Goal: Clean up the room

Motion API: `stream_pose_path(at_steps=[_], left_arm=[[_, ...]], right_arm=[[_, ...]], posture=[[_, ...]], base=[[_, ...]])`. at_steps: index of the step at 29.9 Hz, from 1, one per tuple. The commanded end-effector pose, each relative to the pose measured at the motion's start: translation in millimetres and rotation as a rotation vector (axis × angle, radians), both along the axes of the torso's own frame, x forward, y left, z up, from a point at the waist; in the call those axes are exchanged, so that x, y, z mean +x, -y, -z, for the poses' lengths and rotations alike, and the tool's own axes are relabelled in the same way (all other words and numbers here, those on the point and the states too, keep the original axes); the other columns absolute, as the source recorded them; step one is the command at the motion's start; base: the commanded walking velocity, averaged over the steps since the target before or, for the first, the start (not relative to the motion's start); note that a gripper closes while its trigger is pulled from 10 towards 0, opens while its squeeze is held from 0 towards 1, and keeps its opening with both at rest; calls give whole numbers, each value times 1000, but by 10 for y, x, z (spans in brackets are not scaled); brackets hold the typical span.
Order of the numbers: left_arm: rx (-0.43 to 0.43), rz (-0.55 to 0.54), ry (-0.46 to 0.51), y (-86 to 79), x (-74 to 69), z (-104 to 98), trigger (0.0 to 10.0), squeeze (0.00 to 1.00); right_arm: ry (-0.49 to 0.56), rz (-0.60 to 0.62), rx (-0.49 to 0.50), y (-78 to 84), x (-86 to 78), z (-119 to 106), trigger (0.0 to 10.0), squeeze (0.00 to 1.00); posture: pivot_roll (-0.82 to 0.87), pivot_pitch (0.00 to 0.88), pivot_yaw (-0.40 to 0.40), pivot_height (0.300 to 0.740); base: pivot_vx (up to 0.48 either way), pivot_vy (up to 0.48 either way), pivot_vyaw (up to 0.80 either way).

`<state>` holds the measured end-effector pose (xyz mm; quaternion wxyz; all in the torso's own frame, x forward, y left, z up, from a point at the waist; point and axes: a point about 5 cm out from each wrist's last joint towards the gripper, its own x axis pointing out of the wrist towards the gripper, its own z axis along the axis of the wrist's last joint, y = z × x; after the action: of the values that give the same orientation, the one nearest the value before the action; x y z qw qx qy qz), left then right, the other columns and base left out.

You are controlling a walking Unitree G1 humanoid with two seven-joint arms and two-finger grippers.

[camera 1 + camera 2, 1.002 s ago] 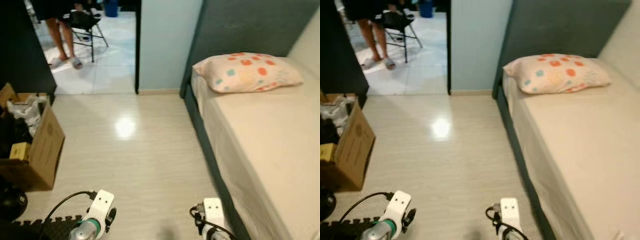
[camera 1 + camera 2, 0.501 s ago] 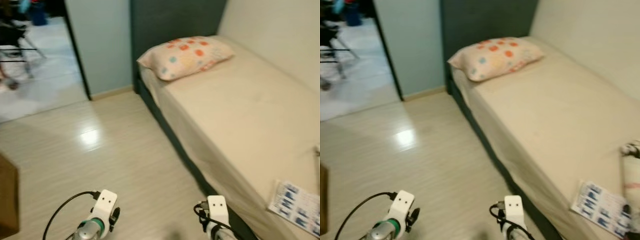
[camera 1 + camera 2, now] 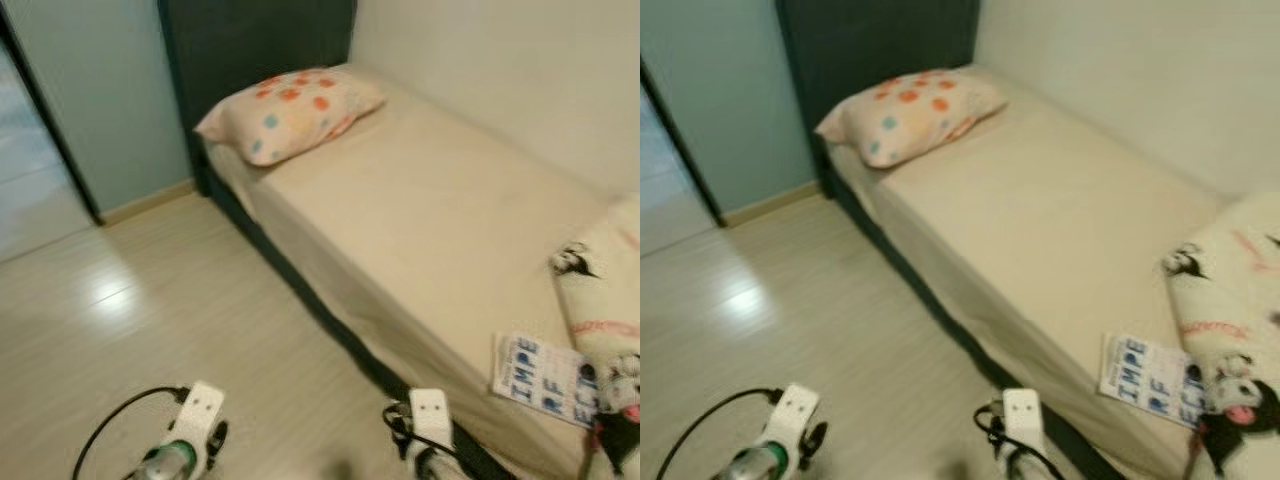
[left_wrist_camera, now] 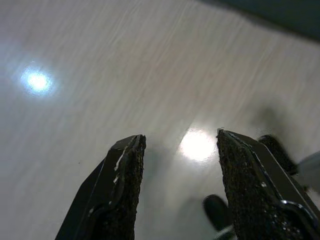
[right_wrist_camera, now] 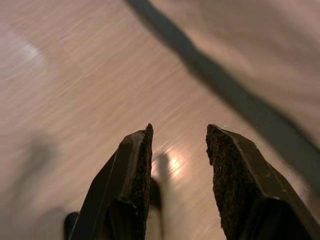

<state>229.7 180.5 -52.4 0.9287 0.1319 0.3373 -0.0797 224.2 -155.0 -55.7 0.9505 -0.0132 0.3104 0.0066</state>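
A bed (image 3: 420, 230) with a beige sheet runs along the right wall. On it lie a spotted pillow (image 3: 290, 112) at the head, a white booklet with blue letters (image 3: 545, 375) near the front edge, and a white blanket with a black-and-white cartoon character (image 3: 1230, 300) at the right. Both arms hang low over the pale wood floor (image 3: 150, 320). My left gripper (image 4: 177, 145) is open above bare floor. My right gripper (image 5: 177, 140) is open too, close to the bed's dark base.
A dark headboard (image 3: 255, 40) stands behind the pillow, with a pale blue wall (image 3: 90, 90) and a doorway edge to its left. The bed's dark base (image 3: 300, 290) borders the floor on the right. A black cable (image 3: 115, 425) loops off the left wrist.
The camera has swung to the right: the doorway and cardboard box have slid out of view, and the booklet and cartoon blanket have come in. Both arms hang as before.
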Motion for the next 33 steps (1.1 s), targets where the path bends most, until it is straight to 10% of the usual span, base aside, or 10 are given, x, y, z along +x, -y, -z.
stream_pose_path(at_steps=[1,33], left_arm=[[-1,12,-14,46,-16,20,10000,0],[7,20,-22,59,-7,21,10000,0]], right_arm=[[-29,24,-16,93,-71,45,10000,0],[-25,20,-24,118,-49,31,10000,0]], posture=[[-18,31,69,740],[-22,18,66,740]], base=[[0,0,-775],[0,0,-777]])
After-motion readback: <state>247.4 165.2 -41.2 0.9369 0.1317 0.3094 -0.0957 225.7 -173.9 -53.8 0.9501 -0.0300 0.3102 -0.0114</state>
